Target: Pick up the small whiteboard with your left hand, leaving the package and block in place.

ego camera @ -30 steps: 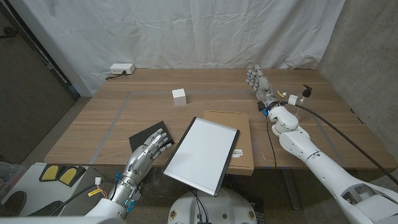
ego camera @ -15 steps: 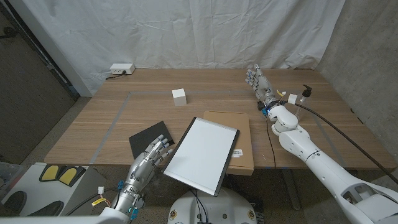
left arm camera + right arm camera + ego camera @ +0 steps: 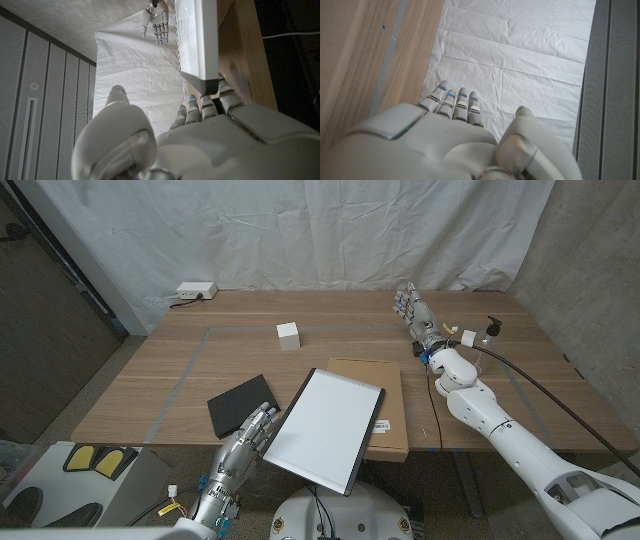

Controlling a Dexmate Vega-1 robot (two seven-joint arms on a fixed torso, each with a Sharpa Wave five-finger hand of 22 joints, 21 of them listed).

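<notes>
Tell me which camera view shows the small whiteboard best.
The head view: the small whiteboard shows whole, lying partly on the brown package and jutting over the table's near edge, the left hand at its side. The left wrist view catches just one corner and edge beyond the fingers.

This is looking like a robot test room, a kind of lab. A big wrinkled white sheet is hanging as a backdrop behind a plain wooden bench. Grey tape lines are marking out a work area on the bench top. A white power strip is sitting at the far corner. A bare concrete wall is standing on one side, and black cables are trailing along a robot arm.
</notes>
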